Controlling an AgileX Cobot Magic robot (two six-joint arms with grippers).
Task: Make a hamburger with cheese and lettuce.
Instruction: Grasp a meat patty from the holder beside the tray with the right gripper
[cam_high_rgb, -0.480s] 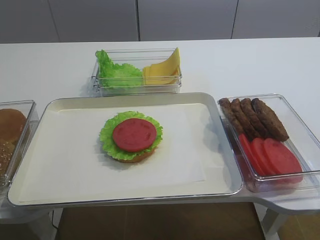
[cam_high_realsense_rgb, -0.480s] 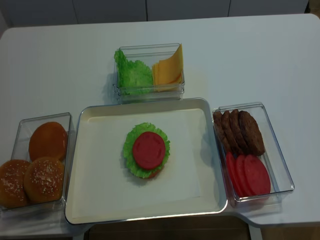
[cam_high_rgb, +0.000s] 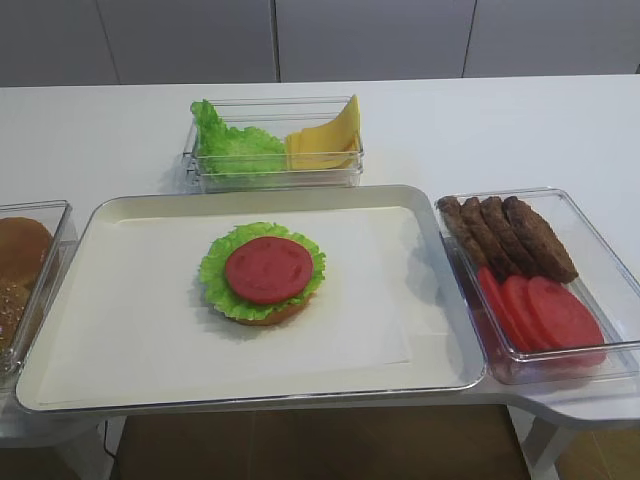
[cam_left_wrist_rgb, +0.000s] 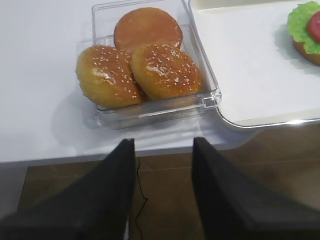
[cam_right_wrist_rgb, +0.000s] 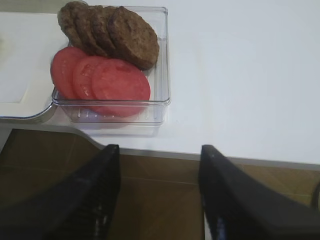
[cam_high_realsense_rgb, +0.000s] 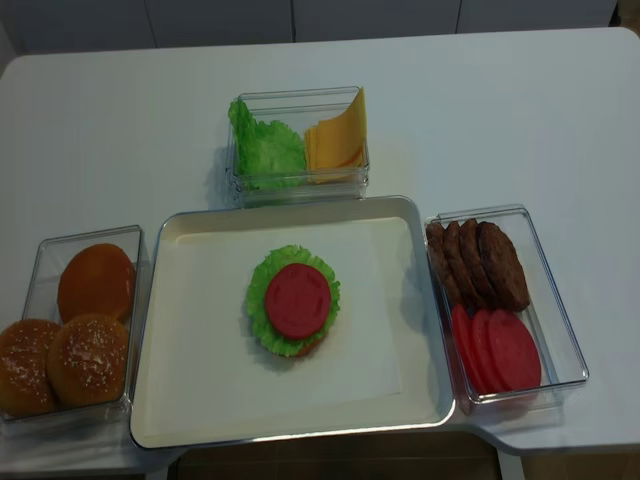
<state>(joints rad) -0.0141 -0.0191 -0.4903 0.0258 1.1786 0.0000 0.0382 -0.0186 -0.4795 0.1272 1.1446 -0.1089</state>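
The hamburger (cam_high_rgb: 265, 275) sits about in the centre of the paper-lined tray (cam_high_rgb: 250, 195): a tan bun half, a frilly green leaf and a red round slice on top. It also shows at the top right of the left wrist view, hamburger (cam_left_wrist_rgb: 306, 30). Loose lettuce (cam_high_rgb: 232, 145) and yellow cheese (cam_high_rgb: 325, 140) slices share a clear box behind the tray. Neither gripper appears in the high views. My right gripper (cam_right_wrist_rgb: 160, 148) is open and empty off the table's front edge, below the patty box. My left gripper (cam_left_wrist_rgb: 164, 141) is open and empty below the bun box.
A clear box on the right holds brown patties (cam_high_rgb: 510, 235) at the back and red slices (cam_high_rgb: 540, 310) in front. A clear box on the left holds three buns (cam_high_realsense_rgb: 85, 330), two of them seeded. Brown floor lies under the table's front edge.
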